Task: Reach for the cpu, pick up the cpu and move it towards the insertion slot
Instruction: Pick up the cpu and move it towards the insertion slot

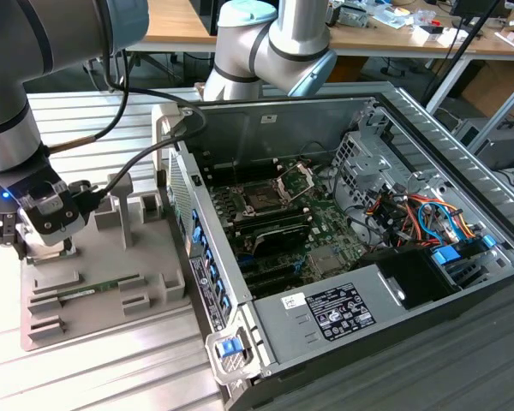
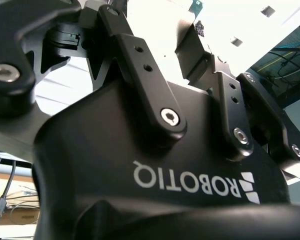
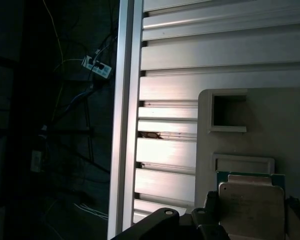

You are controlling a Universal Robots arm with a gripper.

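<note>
**Fingers.** Spread. In the first wrist view my fingers [image 3: 211, 205] stand one on each side of the cpu [image 3: 251, 207], close to its edges. A sliver of grey shows between the chip and one finger. I cannot tell whether the other touches it. In the second wrist view my finger links splay apart above the black body, with bright background between them.

**Cpu.** It lies flat, pale metal face up, in a seat on the grey fixture [image 3: 290, 125]. It is not lifted. A square pocket [image 3: 229, 111] is moulded into the fixture near it.

**Position.** In the exterior view my gripper [image 1: 44, 235] is low over the fixture's corner at the exterior view's left, well apart from the case [image 1: 265, 128].

**Containers.** The fixture also carries a green memory stick [image 1: 90, 293], standing on its long edge in a groove. The case lies open just beside the fixture, toward the exterior view's right. Inside it, on the board [image 1: 317, 248], the slot [image 1: 261, 199] is a dark square in a silver frame, with its bracket [image 1: 295, 178] hinged up. Orange and blue cables [image 1: 411, 210] bunch farther toward the exterior view's right.

**Surface and room.** Fixture and case rest on a slatted aluminium table [image 1: 86, 377]. Wooden desks [image 1: 180, 26] with clutter stand behind it. In the first wrist view, a dark floor with loose wires and a power strip [image 3: 97, 66] shows past the table's edge.
</note>
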